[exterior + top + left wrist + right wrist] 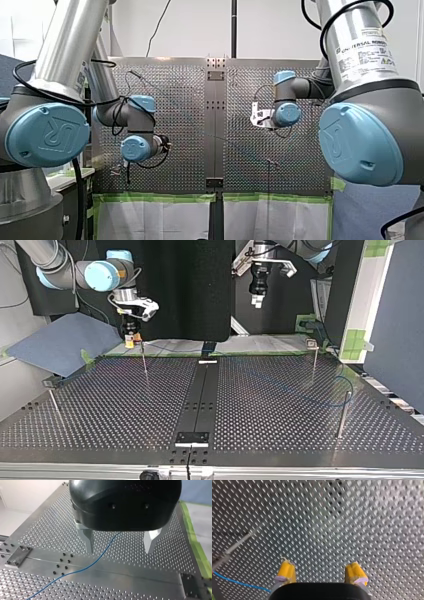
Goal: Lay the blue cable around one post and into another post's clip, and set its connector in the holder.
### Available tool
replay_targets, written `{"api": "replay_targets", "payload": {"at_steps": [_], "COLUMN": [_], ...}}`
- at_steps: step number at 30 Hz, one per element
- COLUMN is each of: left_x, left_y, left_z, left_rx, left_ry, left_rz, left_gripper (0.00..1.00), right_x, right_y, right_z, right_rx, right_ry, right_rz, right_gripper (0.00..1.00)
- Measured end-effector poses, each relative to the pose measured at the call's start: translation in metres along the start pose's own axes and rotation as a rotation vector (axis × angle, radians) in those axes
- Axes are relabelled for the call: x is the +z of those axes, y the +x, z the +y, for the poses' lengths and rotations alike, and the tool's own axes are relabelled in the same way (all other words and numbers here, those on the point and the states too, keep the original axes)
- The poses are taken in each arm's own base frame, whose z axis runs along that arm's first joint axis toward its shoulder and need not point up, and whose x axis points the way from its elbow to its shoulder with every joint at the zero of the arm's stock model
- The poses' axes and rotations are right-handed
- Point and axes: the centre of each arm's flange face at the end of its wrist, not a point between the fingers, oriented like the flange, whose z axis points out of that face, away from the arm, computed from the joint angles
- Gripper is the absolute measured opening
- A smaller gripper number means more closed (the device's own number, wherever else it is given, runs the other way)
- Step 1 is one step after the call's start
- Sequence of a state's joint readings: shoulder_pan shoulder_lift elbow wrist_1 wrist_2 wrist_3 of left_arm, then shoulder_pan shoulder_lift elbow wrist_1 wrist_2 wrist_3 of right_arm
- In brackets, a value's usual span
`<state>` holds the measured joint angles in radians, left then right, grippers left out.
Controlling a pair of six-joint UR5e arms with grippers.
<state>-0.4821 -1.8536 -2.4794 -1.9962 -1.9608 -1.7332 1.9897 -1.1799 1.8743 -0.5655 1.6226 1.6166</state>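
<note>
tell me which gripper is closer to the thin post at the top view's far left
Right. My right gripper hangs well to the right of that post, beside another one. My left gripper hangs high up, far off toward the view's right.

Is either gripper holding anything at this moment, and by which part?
Nothing is held. My left gripper hangs open above the blue cable, not touching it; my right gripper is open too, nothing between its jaws.

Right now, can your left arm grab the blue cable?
Probably yes: my left gripper hangs open over the table, the blue cable lies on it just beneath the gripper, and nothing sits in between.
</note>
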Motion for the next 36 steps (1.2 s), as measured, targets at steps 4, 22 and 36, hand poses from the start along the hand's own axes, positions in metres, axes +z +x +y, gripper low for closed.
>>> {"api": "replay_targets", "payload": {"at_steps": [4, 22, 36], "left_x": [0.001, 0.003, 0.006], "left_y": [-0.001, -0.002, -0.002], "left_z": [0.001, 0.007, 0.013], "left_rx": [0.016, 0.046, 0.053], "left_ry": [-0.013, -0.057, -0.077], "left_rz": [-0.004, -0.006, -0.005], "left_gripper": [1.00, 1.00, 1.00], "right_x": [-0.005, -0.038, -0.063], "right_y": [-0.013, -0.046, -0.094], "right_z": [-0.017, -0.094, -0.147], "right_rx": [0.001, -0.020, -0.040], "right_ry": [0.005, 0.098, 0.191], "right_rz": [-0.017, -0.066, -0.103], "right_gripper": [1.00, 1.00, 1.00]}}
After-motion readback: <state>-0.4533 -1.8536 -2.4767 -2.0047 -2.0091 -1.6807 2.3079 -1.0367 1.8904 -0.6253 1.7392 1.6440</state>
